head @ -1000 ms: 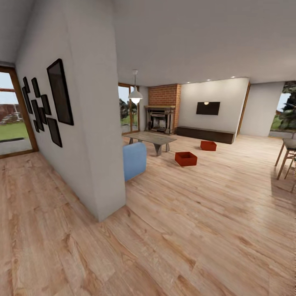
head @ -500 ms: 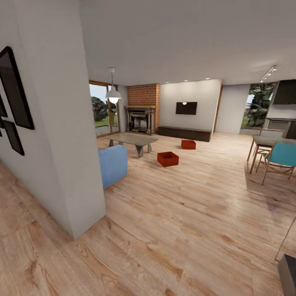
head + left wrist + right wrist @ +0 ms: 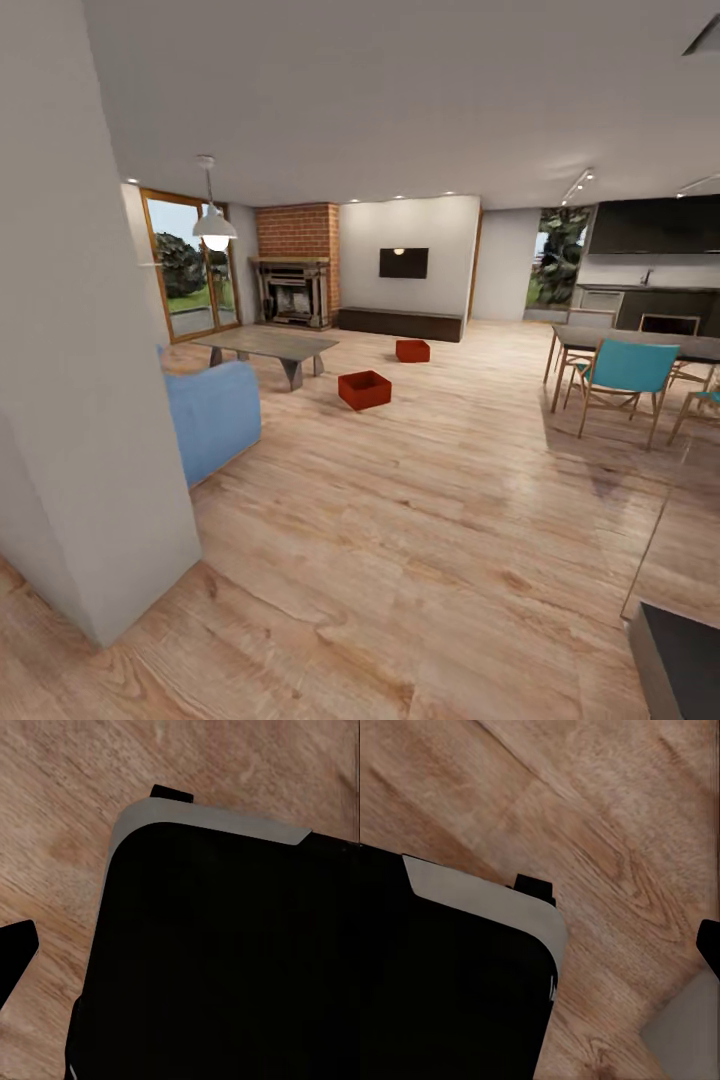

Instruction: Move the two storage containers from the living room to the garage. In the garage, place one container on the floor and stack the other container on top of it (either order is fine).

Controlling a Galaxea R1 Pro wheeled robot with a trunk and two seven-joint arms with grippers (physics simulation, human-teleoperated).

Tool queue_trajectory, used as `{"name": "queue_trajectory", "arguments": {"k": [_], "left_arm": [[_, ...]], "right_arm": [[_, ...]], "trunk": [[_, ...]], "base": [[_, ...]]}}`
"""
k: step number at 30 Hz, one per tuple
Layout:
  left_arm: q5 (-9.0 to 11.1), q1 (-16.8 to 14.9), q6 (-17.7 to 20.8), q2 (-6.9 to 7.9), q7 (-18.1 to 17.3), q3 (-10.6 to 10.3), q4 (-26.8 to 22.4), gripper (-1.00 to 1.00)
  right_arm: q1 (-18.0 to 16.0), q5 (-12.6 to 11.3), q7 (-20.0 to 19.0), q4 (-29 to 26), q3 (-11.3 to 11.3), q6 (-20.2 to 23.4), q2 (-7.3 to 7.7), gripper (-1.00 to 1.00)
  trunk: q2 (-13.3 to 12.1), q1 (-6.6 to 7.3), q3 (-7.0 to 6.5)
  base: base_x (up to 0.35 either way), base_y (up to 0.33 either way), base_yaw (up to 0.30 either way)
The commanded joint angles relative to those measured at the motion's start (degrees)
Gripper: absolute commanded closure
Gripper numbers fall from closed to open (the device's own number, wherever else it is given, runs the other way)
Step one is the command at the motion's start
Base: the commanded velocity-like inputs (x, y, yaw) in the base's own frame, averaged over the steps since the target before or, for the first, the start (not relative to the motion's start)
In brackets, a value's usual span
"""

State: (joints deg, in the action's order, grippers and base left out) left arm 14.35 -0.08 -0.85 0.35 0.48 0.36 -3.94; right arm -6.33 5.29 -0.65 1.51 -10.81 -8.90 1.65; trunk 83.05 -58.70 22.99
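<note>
**Approach to the living room, containers not yet reached**

Grippers cannot be judged here: each wrist camera looks down along its arm at a dark rounded body with a pale grey edge (image 3: 210, 821), probably the robot's own base, and at the wood plank floor (image 3: 615, 817) under it. A small black tip (image 3: 15, 949) enters the left wrist view, but I cannot tell from it if the fingers are apart or closed.

Further out, the head view shows the two storage containers on the floor of the living room. The nearer container (image 3: 364, 389) sits just beside the coffee table (image 3: 266, 346). The farther container (image 3: 412, 350) lies near the low dark cabinet (image 3: 400, 323) under the wall TV (image 3: 403, 263). Both are well apart from the robot.

What could go wrong, in my judgement: the white wall corner (image 3: 95, 420) is very near on the left side, so a tight turn could scrape the base on it. The blue sofa (image 3: 212, 418) also narrows the path, and the dining chair (image 3: 622, 378) stands on the other side.

The head view gives the whole room and the containers; the wrist views give the floor close to the base.
</note>
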Motion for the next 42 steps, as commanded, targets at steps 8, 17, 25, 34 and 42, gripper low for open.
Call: {"name": "queue_trajectory", "arguments": {"k": [8,17,25,34,42], "left_arm": [[0.2,0.0,-0.1,0.00,0.0,0.0,0.0,-1.00],[0.2,0.0,-0.2,0.00,0.0,0.0,0.0,-1.00],[0.2,0.0,-0.1,0.00,0.0,0.0,0.0,-1.00],[0.2,0.0,0.1,0.00,0.0,0.0,0.0,-1.00],[0.2,0.0,0.0,0.00,0.0,0.0,-0.1,-1.00]], "right_arm": [[-0.1,0.6,-0.1,0.2,0.1,-0.2,0.02,-1.00],[-0.1,0.6,-0.1,0.2,0.1,-0.2,0.02,-1.00],[-0.1,1.0,0.3,0.2,-0.4,-0.3,0.05,-1.00],[-0.1,1.4,0.4,0.1,-0.9,-0.4,0.28,-1.00],[-0.1,1.5,0.4,0.1,-1.0,-0.4,0.35,-1.00]], "trunk": [[0.0,-0.03,0.06],[0.0,-0.03,0.06],[0.0,-0.03,0.06],[0.0,-0.03,0.06],[0.0,-0.03,0.06]], "base": [[0.324,0.000,-0.300],[0.324,0.000,-0.300],[0.324,0.000,-0.157],[0.324,0.000,-0.003],[0.324,0.000,0.000]]}}
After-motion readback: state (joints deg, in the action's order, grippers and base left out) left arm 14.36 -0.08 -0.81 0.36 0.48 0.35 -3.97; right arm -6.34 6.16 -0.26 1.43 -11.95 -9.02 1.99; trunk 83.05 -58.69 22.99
